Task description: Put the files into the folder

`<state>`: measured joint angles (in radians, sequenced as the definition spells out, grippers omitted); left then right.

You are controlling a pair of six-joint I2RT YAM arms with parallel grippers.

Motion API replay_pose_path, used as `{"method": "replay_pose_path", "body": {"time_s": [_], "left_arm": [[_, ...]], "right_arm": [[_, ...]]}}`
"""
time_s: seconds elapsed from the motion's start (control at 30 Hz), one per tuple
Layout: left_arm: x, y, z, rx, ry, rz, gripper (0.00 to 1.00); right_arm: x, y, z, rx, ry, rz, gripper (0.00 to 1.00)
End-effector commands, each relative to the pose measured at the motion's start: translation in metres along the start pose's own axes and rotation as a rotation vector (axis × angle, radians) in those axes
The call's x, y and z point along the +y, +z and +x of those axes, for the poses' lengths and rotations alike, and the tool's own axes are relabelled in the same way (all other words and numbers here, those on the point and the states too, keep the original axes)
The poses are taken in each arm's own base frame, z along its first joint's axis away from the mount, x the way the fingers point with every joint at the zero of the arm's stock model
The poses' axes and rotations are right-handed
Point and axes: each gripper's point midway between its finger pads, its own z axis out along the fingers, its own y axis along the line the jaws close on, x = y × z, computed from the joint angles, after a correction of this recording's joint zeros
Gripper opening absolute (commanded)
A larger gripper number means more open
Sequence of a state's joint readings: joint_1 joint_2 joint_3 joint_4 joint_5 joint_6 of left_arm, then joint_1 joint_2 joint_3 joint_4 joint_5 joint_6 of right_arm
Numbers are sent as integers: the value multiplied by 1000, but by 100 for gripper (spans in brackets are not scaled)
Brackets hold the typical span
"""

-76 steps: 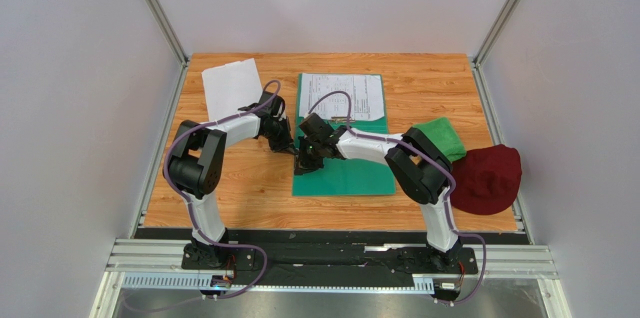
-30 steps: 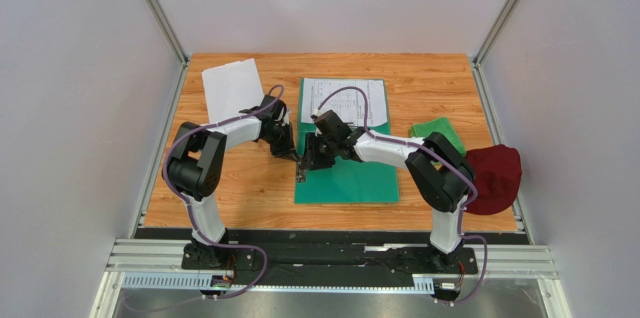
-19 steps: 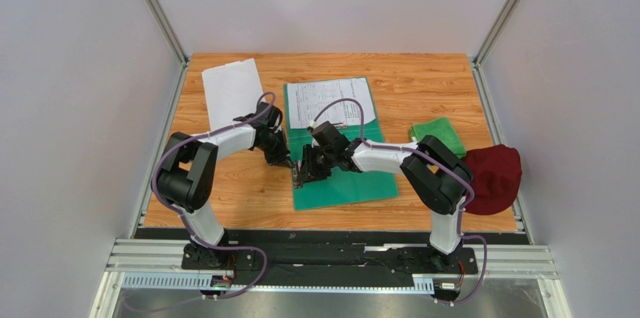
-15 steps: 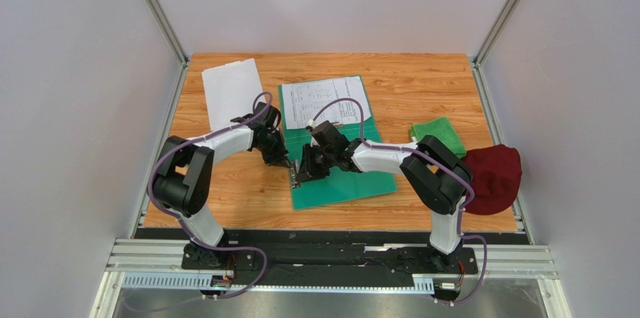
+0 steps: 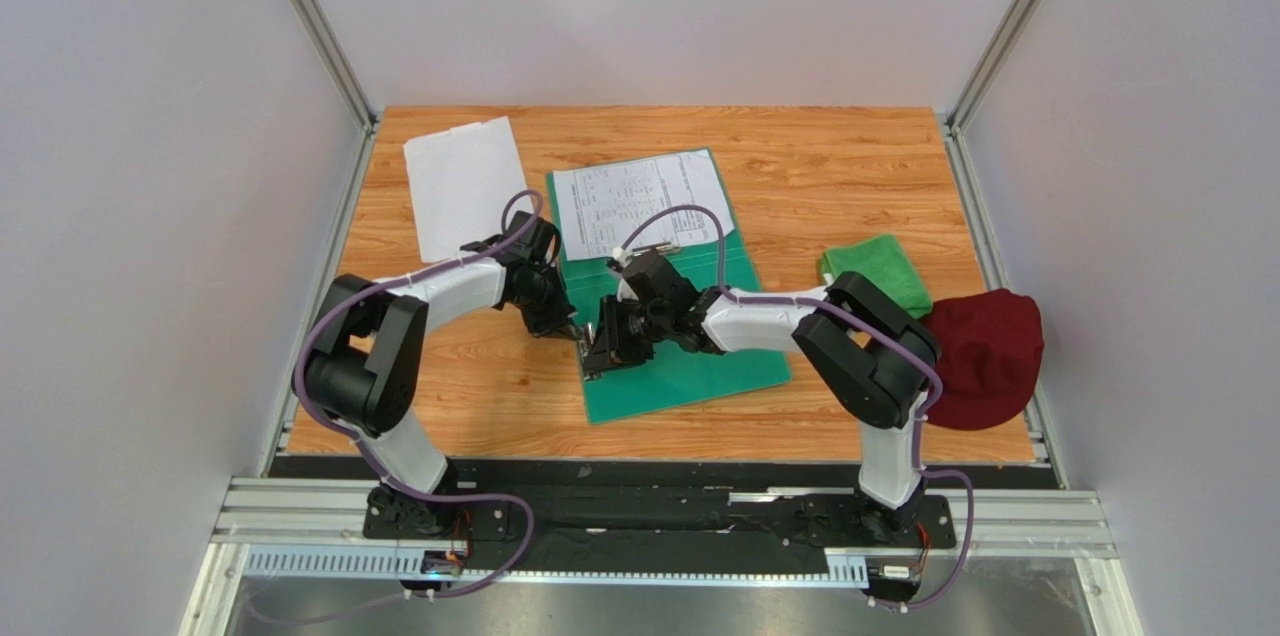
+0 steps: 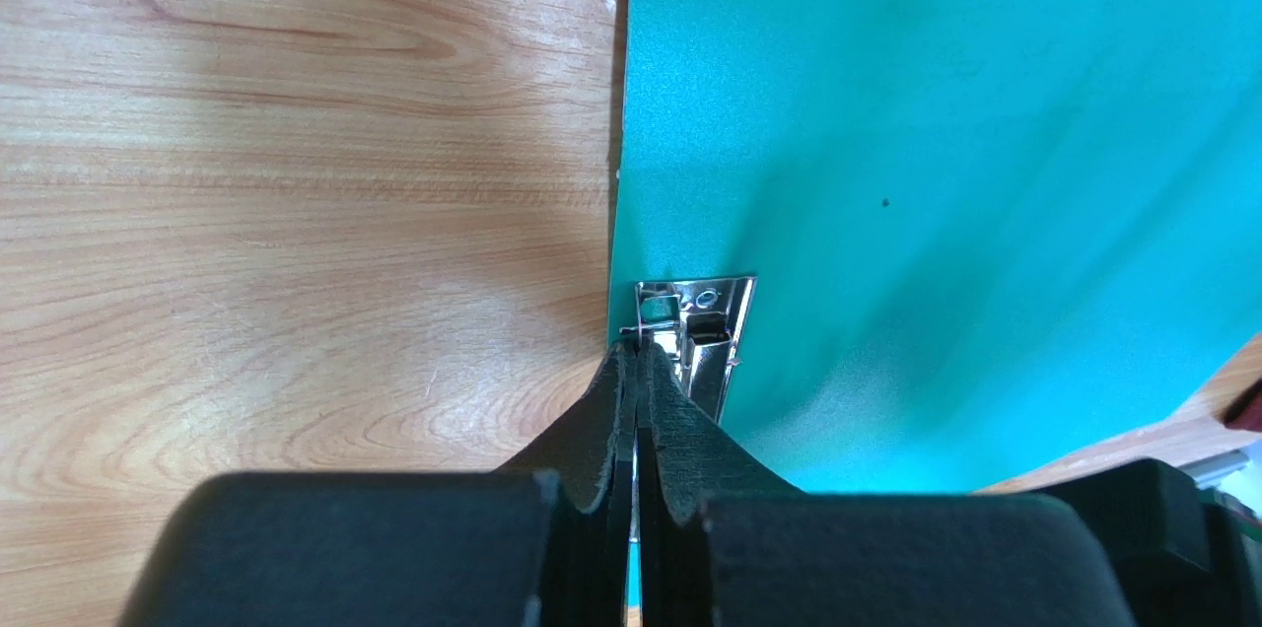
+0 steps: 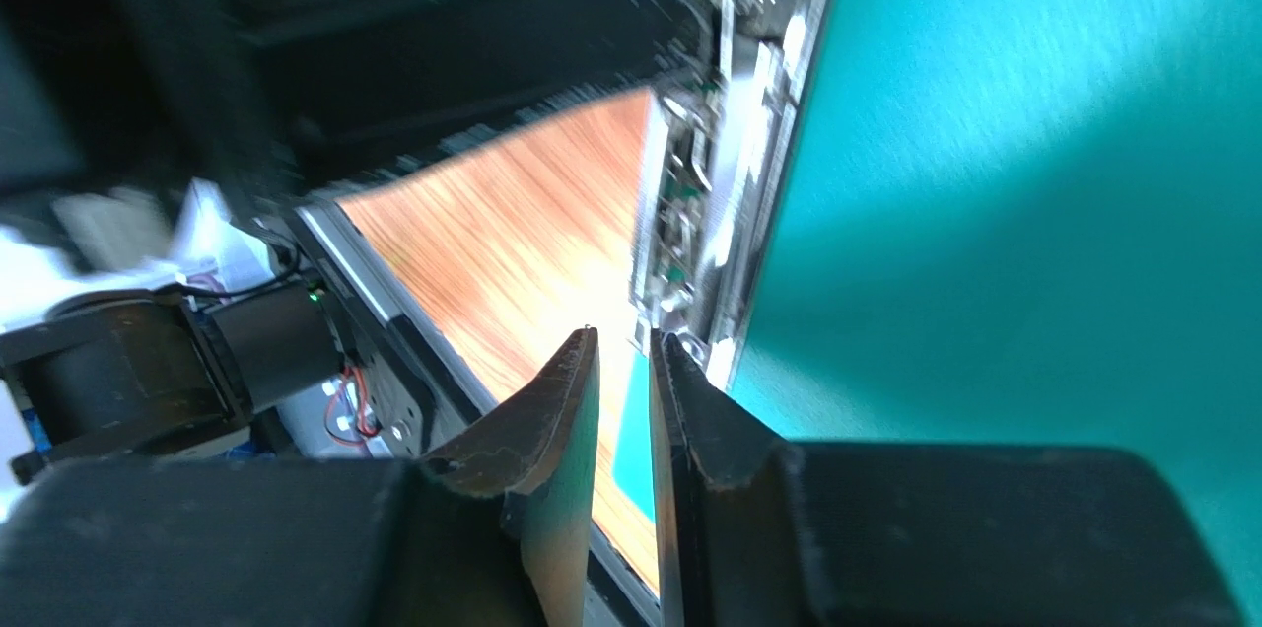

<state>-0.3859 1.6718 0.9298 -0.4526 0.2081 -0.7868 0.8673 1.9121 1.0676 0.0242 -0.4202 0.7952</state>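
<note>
Both sets of fingers meet at one spot: the metal clip (image 6: 704, 331) on the folder's (image 5: 706, 366) left edge, toward its near end. The left fingers (image 6: 648, 376), pressed shut, touch the clip's corner from the bench (image 5: 842, 171) side and grip nothing I can make out. The right fingers (image 7: 581, 361), a slit apart and empty, point at it from over the folder. The folder's long axis runs near-to-far, leaning left. A printed sheet (image 5: 639, 194) lies on its far half, and a blank sheet (image 5: 463, 186) lies far left, nearer the left arm.
</note>
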Motion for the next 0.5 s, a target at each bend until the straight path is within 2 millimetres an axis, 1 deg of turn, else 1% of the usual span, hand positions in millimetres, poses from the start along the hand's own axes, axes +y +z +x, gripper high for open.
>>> {"method": "replay_pose_path", "body": {"time_s": [0.0, 0.1, 0.2, 0.27, 0.43, 0.47], "left_arm": [[-11, -3, -6, -32, -6, 45, 0], [-11, -4, -6, -34, -6, 43, 0], [-11, -4, -5, -32, -12, 45, 0], [-10, -3, -4, -30, -16, 43, 0], [-8, -4, -3, -33, -20, 38, 0], [-8, -4, -3, -33, -21, 38, 0]], "right_arm": [[-4, 7, 5, 6, -1, -9, 22], [-10, 9, 6, 5, -21, 23, 25], [-10, 14, 10, 20, -12, 13, 24], [-13, 18, 15, 27, -1, 19, 23], [-14, 21, 9, 10, -10, 30, 18], [-15, 22, 8, 9, -7, 33, 16]]}}
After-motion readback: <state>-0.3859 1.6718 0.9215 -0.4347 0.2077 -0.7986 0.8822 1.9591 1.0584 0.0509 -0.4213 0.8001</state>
